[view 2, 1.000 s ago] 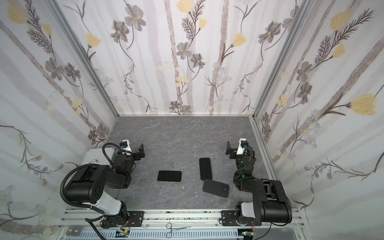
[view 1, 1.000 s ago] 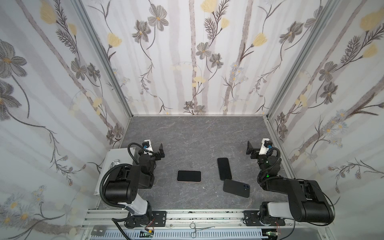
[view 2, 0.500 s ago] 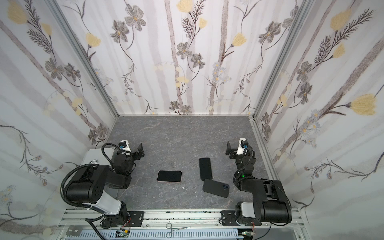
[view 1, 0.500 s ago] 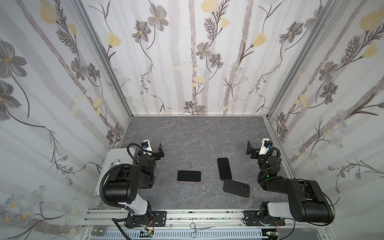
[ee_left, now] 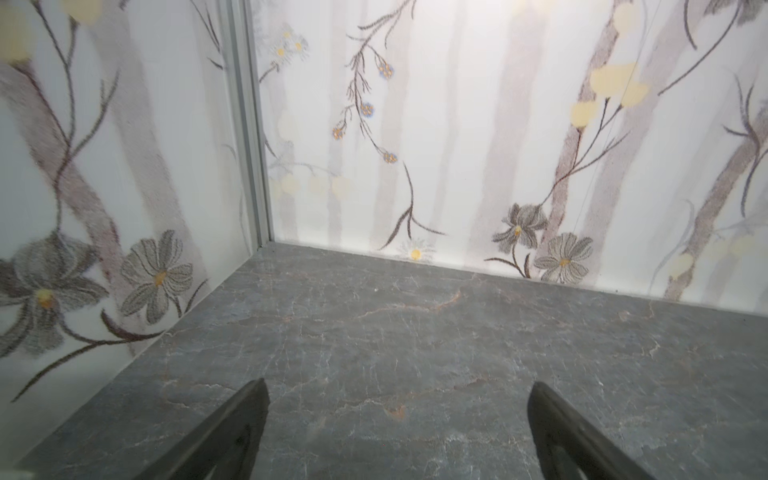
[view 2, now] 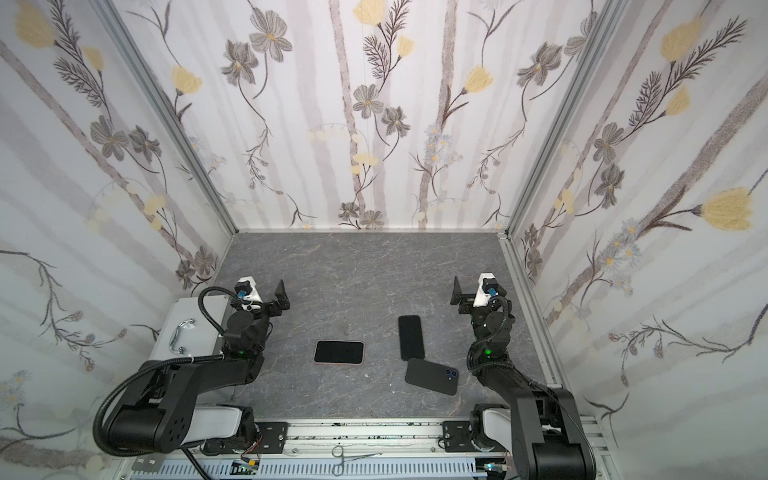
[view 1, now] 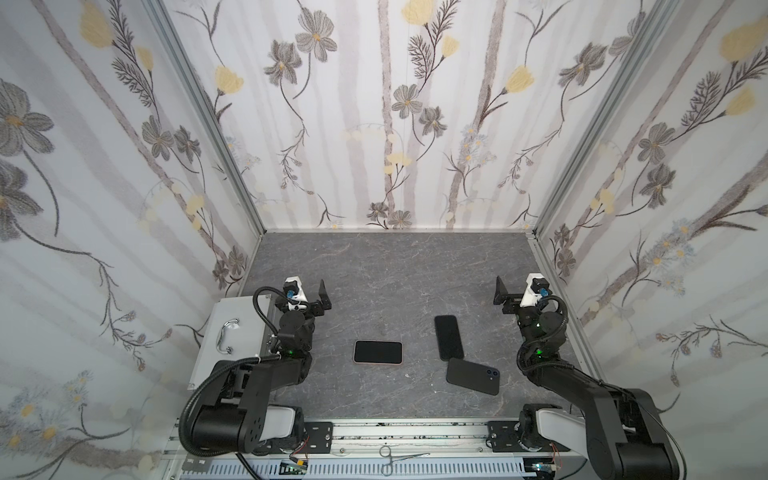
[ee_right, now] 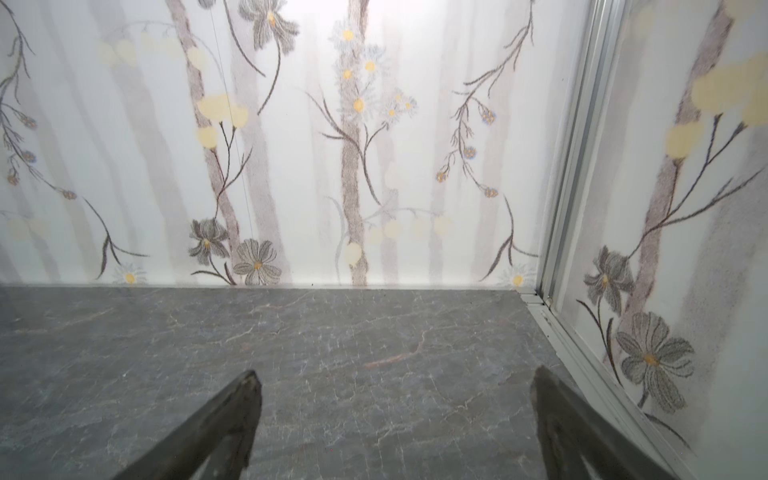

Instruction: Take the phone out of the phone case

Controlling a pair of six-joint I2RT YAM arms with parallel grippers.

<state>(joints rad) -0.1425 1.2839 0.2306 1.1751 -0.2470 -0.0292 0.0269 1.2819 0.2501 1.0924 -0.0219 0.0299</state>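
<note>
- The pink-rimmed phone [view 1: 377,353] is lying flat with its dark screen up, its long side running 9 to 3 o'clock in both top views. A thin pinkish edge is showing round the glass, and I cannot tell whether that rim is a case.
- The black phone [view 1: 449,337] is also lying flat and screen up, its long side running roughly 12 to 6 o'clock, with a plain black edge.
- The camera-side-up slab [view 1: 473,376] is lying matte black, with two lenses showing at its 3 o'clock corner. I cannot tell whether it is an empty case or is holding a phone.
- The slab is sitting at 5 o'clock of the black phone, just beside its near end; whether they are touching is not showing clearly.
- All three are resting on the gray marbled table [view 1: 395,266], in its 6 o'clock half. The pink-rimmed one is lying well apart, at 9 o'clock of the other two.
- The left gripper [ee_left: 399,388] is hanging with its jaws spread wide. Its fingers [ee_left: 243,419] are framing only bare table in the left wrist view and pinching nothing.
- The right gripper [ee_right: 397,378] is likewise standing spread wide, its fingers [ee_right: 232,415] closing on nothing.
- In both top views the pink-rimmed phone is lying at about 4 o'clock of the left gripper, apart from it.
- The black phone is lying at about 8 o'clock of the right gripper and the slab at about 7 o'clock, farther off. Neither is touching the gripper.
</note>
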